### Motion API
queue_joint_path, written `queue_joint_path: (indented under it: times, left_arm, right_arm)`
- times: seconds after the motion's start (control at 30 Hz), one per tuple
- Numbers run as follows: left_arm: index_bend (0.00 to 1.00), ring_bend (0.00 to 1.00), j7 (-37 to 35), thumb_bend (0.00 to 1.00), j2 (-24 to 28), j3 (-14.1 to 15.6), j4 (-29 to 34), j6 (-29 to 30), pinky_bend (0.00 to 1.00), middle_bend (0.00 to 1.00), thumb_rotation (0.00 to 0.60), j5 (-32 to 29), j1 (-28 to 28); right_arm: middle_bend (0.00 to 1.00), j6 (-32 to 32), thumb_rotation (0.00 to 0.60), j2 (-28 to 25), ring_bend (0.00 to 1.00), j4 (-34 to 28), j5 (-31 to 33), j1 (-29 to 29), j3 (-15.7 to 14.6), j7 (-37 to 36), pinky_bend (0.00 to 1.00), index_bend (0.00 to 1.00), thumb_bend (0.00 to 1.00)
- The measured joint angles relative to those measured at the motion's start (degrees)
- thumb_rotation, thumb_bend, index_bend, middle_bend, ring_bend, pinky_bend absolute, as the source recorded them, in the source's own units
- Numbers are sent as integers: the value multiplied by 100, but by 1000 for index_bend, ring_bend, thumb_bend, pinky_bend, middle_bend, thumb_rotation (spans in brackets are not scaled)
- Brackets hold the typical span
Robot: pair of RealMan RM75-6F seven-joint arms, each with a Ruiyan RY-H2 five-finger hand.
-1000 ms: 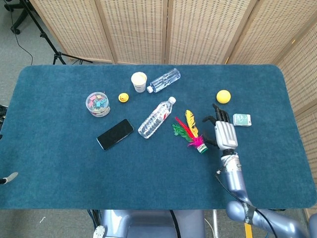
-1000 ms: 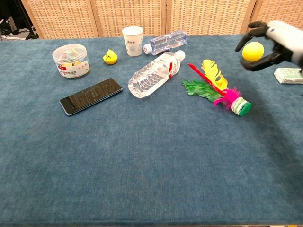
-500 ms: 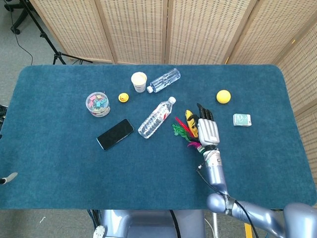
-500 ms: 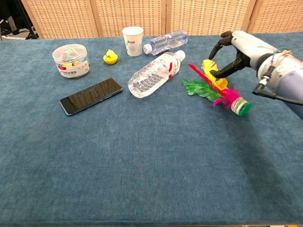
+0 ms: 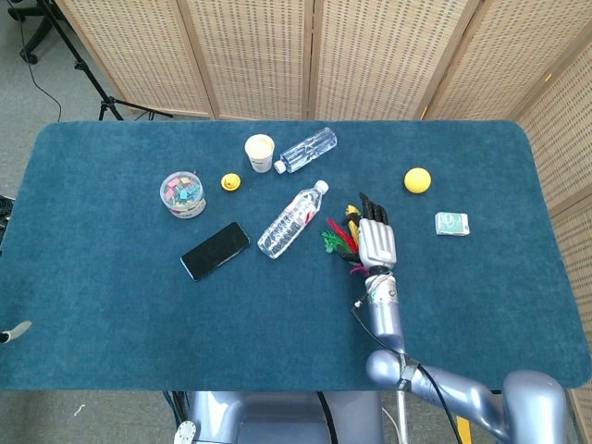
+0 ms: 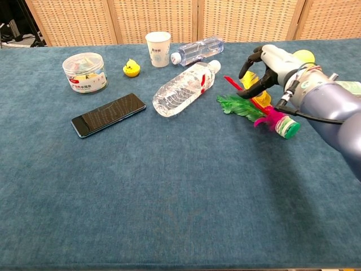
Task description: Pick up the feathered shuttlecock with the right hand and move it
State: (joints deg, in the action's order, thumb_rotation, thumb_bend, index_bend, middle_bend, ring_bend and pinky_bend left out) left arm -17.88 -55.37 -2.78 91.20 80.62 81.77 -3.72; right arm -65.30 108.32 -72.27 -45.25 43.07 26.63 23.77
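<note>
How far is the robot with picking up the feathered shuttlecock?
Done: the right robot hand is above the feathered shuttlecock, fingers apart. In hand: nothing is gripped; the shuttlecock lies on the table. Left: closing on it, lifting it and moving it. The left robot hand is not in view.

Right hand (image 6: 265, 65) swung left from near yellow ball (image 5: 417, 179), now over shuttlecock (image 6: 256, 104) feathers, fingers curled down, not gripping yet.

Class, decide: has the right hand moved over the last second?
Yes. The right hand has moved left, away from the yellow ball and over the feathered shuttlecock.
</note>
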Motion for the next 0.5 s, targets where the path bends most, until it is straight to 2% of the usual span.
queue_joint_path:
  times: [0.3,0.5]
  left_arm:
    - [0,0,-107,0,22,-17,-34,-15,0,0,600,-27,-1]
    - [0,0,-137,0,29,-15,-39,-13,0,0,600,-17,3]
  right_arm:
    - [0,108,600,285,0,445,258,282,158,98,0,452,338]
    - [0,160,600,334,0,583,317,323,161,98,0,500,339]
